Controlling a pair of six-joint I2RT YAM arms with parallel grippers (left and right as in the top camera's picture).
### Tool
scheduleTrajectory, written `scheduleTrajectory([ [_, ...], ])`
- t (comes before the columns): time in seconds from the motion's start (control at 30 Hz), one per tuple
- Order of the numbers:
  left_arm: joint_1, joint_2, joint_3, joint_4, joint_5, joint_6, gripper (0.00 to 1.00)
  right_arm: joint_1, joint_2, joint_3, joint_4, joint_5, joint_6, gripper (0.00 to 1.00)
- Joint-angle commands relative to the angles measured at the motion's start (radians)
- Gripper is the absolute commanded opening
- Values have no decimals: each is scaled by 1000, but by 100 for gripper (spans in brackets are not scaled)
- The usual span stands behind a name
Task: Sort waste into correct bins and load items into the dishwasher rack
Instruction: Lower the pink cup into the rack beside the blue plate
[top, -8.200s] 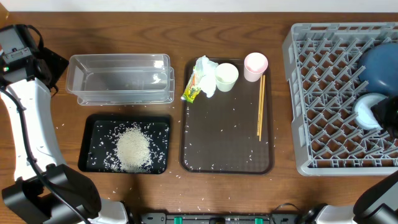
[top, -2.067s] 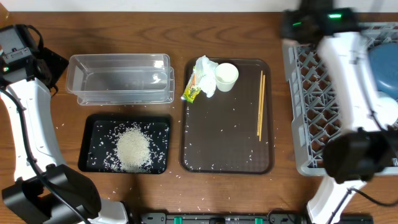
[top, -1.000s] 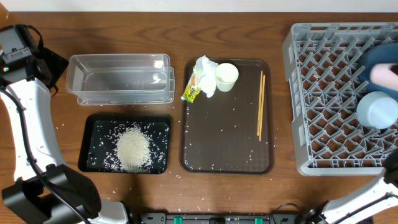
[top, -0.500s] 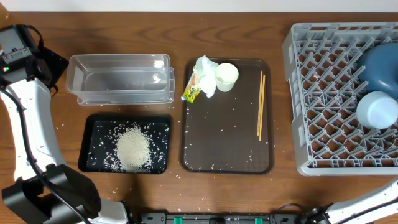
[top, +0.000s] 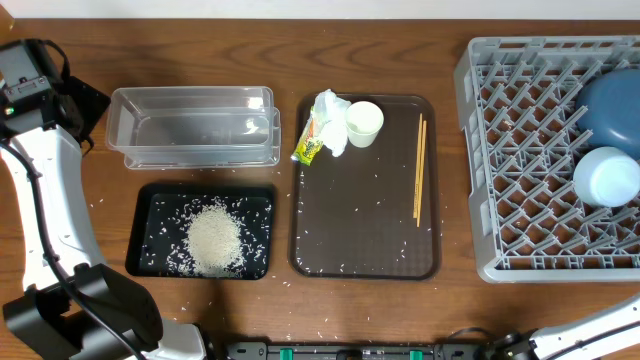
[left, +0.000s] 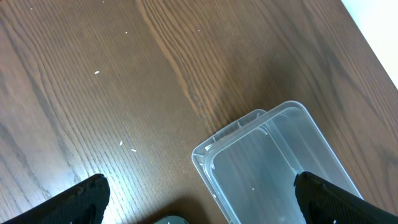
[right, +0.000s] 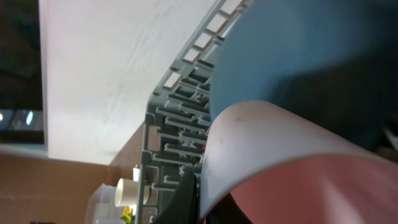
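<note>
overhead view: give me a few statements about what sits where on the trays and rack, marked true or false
1. The rice lies in the black tray. True.
2. The white cup stands in the rack. False: it stands on the brown tray.
3. The tissue lies in the clear tub. False: it lies on the brown tray, beside the white cup.
4. The light-blue bowl sits in the rack. True.

Things lying around the serving tray (top: 365, 230)
On it, tissue (top: 328, 108), wrapper (top: 310, 145) and cup (top: 364, 122) are lying far left, chopsticks (top: 419, 168) along the right; left of it the tub (top: 192, 128) is sitting behind the shallow tray (top: 140, 235) of rice (top: 213, 238); right of it the rack (top: 520, 170) is holding plate (top: 612, 105) and bowl (top: 607, 177).
</note>
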Motion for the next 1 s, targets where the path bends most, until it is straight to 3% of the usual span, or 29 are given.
scheduleTrajectory([
  [0.0, 1, -13, 0, -3, -5, -5, 98, -25, 21, 6, -6, -45, 0, 5],
  [0.3, 1, -13, 0, -3, -5, -5, 98, -11, 21, 2, 3, -51, -37, 7],
  [0.6, 1, -13, 0, -3, -5, -5, 98, 25, 21, 2, 44, -220, -37, 6],
  [0.87, 1, -13, 0, -3, -5, -5, 98, 45, 21, -6, 58, 66, -13, 7],
  [0.97, 1, -13, 0, -3, -5, -5, 98, 51, 21, -8, 56, 127, 17, 13],
])
